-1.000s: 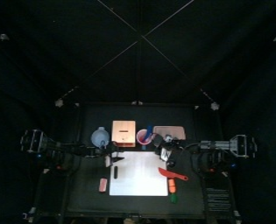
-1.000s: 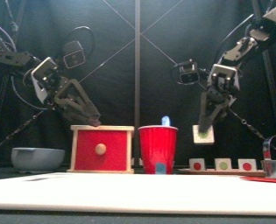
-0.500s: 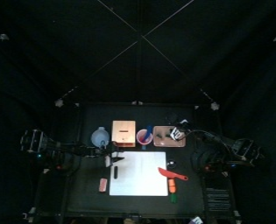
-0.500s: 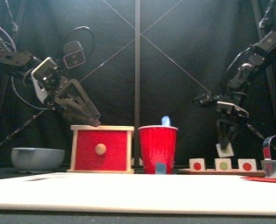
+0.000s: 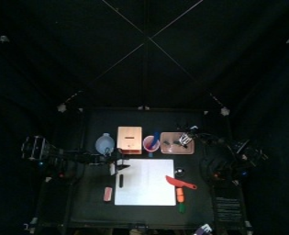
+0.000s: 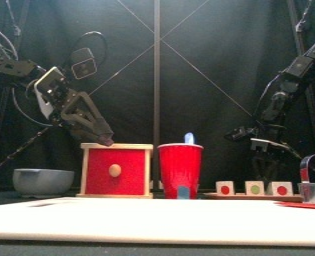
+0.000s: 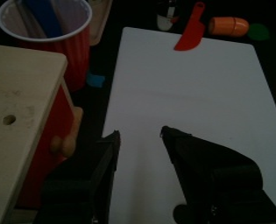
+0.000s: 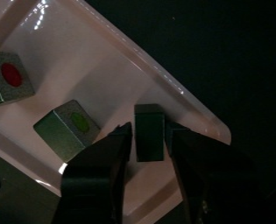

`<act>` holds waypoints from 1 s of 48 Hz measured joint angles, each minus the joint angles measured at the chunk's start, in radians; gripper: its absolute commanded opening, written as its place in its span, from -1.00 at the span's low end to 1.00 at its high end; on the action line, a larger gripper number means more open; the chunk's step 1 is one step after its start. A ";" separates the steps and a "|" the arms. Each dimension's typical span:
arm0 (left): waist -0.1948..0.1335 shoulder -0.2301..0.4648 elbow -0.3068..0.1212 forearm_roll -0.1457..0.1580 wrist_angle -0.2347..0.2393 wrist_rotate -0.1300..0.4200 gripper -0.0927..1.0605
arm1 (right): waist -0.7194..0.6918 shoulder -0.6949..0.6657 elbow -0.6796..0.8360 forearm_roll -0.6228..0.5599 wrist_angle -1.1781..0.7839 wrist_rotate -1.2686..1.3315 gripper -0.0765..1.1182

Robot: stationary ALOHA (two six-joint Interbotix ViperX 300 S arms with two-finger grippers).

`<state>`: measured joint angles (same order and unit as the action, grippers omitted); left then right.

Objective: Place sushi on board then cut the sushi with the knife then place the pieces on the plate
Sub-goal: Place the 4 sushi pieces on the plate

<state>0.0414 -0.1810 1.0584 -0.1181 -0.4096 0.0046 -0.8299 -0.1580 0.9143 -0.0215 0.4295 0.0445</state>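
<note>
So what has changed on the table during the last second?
The right gripper carried the sushi piece from the white board's right edge back and to the right, to over the pink tray, and began letting go. The left gripper, open, and everything else stayed put.

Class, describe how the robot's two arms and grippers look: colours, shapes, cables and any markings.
Both arms are slim, black and jointed, with thin black cables looping along them. The left gripper has two dark tapering jaws below a pale cross-plate. The right gripper has the same pair of black jaws. No markings can be read.
</note>
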 measured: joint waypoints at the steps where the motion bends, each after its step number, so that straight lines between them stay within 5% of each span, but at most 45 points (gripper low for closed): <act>1: 0.000 -0.002 0.000 0.002 -0.002 0.000 0.57 | 0.000 -0.005 -0.002 -0.008 0.008 0.000 0.50; 16: -0.002 -0.003 0.000 0.003 0.000 0.000 0.57 | 0.054 -0.213 -0.055 -0.043 0.117 0.002 0.50; 32: -0.003 -0.005 0.003 0.002 0.000 0.000 0.57 | 0.379 -0.368 -0.055 0.002 0.077 0.003 0.50; 48: 0.000 -0.005 0.005 0.008 -0.002 0.002 0.57 | 0.690 -0.354 -0.049 -0.009 -0.172 0.003 0.50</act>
<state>0.0414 -0.1856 1.0630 -0.1104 -0.4111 0.0061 -0.1396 -0.5123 0.8652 -0.0307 0.2577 0.0476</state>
